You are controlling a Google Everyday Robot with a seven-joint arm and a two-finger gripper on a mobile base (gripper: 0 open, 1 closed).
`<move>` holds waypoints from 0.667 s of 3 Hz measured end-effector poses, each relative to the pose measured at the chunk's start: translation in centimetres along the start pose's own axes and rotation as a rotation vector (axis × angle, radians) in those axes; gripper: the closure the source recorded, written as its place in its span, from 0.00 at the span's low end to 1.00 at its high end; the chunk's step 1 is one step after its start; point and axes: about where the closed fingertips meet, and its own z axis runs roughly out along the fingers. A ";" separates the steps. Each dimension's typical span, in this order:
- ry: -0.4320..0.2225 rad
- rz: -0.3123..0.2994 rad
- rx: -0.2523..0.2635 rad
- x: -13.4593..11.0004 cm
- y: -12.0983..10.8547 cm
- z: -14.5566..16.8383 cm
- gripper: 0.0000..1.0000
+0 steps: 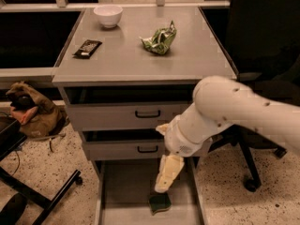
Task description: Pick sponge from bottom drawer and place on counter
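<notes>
The sponge, a small dark green pad with a pale edge, lies on the floor of the open bottom drawer, near its front. My gripper hangs from the white arm and points down, with its tip just above the sponge's far edge. The counter is the light-grey cabinet top above. The arm hides the right part of the drawer fronts.
On the counter sit a white bowl, a black candy bar wrapper and a crumpled green foil bag. Two shut drawers with black handles are above the open one. A chair base stands to the right. A brown bag and black legs are on the left.
</notes>
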 end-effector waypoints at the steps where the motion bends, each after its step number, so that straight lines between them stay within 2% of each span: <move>1: -0.055 -0.034 -0.022 -2.0 -2.1 8.0 0.00; 2: -0.129 -0.046 -0.077 -3.2 -3.3 14.6 0.00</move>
